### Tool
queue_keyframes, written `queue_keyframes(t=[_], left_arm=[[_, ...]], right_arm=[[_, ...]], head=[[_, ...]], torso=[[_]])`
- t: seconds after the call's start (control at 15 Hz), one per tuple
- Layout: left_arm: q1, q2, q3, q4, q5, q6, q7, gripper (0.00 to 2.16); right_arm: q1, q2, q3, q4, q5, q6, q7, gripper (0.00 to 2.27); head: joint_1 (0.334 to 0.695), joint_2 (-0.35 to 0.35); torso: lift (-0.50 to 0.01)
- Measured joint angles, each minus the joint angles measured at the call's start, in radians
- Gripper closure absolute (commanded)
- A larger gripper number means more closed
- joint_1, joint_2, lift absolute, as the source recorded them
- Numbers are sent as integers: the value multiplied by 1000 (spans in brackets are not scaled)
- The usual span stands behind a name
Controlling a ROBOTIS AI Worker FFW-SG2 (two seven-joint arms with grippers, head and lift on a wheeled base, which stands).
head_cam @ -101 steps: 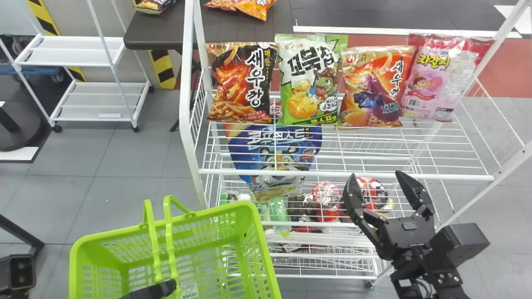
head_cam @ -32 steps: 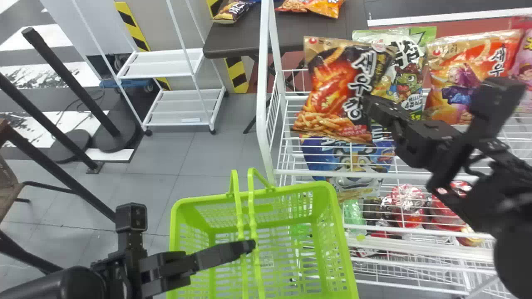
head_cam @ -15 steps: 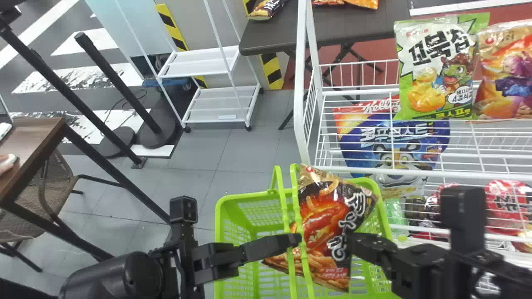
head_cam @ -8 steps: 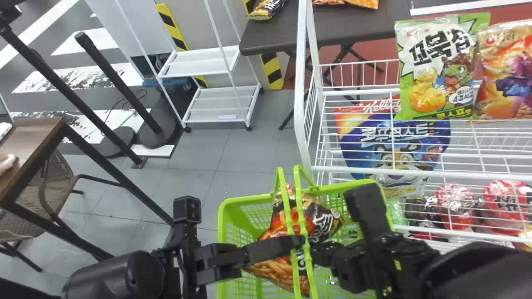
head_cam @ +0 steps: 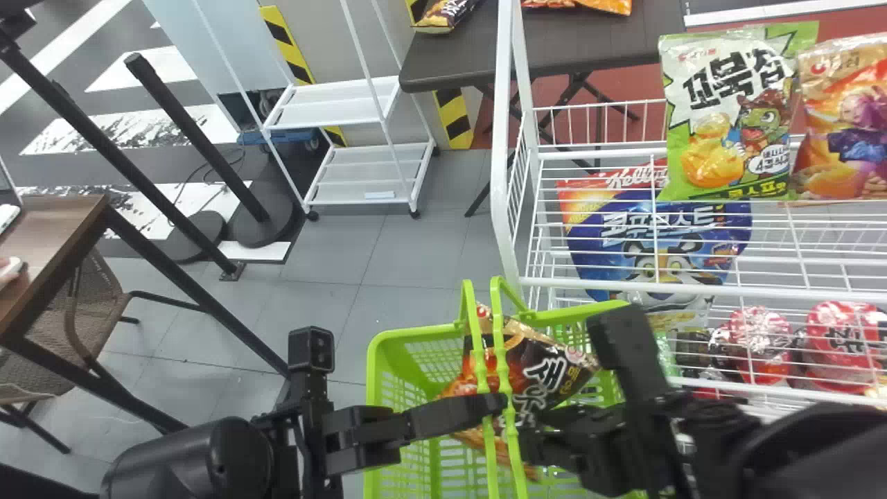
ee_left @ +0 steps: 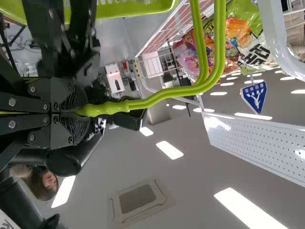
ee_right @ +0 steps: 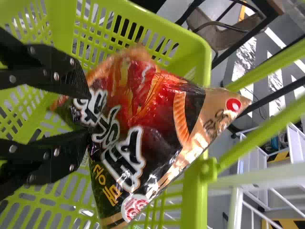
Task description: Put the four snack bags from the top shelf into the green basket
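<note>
Snack bag (head_cam: 552, 367) inside basket (head_cam: 416, 333), likely first

Right claw (ee_right: 89, 114) clamps it, left claw (ee_left: 80, 112) the handle (ee_left: 152, 102); other bags (head_cam: 727, 121) wait beyond.

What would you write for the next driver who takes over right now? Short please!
Left gripper: shut on the basket's handles. Don't let go.
Right gripper: at the black bag. I can't tell if it has let go.
Black bag: tilted in the green basket, its gold end up near the rim.
Done: nearly one bag. Check that it's loose and drops in.
Left: the green bag and orange bag, side by side on the top shelf. The job says four, so look for one more.
</note>
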Motion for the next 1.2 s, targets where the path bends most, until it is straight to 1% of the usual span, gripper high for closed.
queue_keyframes(t=[0.07, 0.2, 0.27, 0.4, 0.47, 0.53, 0.67, 0.87, 1.07, 1.2], left_arm=[[0, 1, 0, 0, 0, 0, 0, 2145], [-1, 1, -3, 1, -1, 0, 0, 2145], [-2, 1, -4, 2, -1, 0, 0, 2145], [-3, 1, -6, 3, -1, 0, 0, 2145], [-3, 1, -6, 3, -2, 0, 0, 2145], [-3, 0, -7, 4, -2, 0, 0, 2145], [-3, -1, -7, 6, -4, 0, 0, 2145], [-2, -2, -6, 9, -4, 0, 0, 2145], [-2, -4, -6, 10, -5, 0, 0, 2145], [-1, -6, -6, 10, -6, 0, 0, 2145]], right_arm=[[28, -4, -62, -61, -28, 27, 19, 36], [80, -6, -223, -173, -104, 57, 45, 36], [92, -5, -289, -197, -134, 54, 55, 36], [94, -4, -425, -211, -193, -11, 61, 39], [88, -3, -463, -203, -199, -82, 54, 43], [73, -2, -491, -181, -183, -188, 36, 46], [12, -3, -511, -107, -123, -349, -6, 53], [-118, -2, -499, 49, -45, -445, -29, 60], [-254, -1, -443, 270, -7, -599, -53, 63], [-345, 2, -393, 425, 15, -700, -77, 66]], head=[[695, 350], [695, 350], [695, 350], [695, 263], [695, 180], [695, 142], [695, 67], [695, 20], [695, 25], [695, 42]], torso=[[0], [0], [0], [0], [0], [0], [0], [0], [0], [0]])
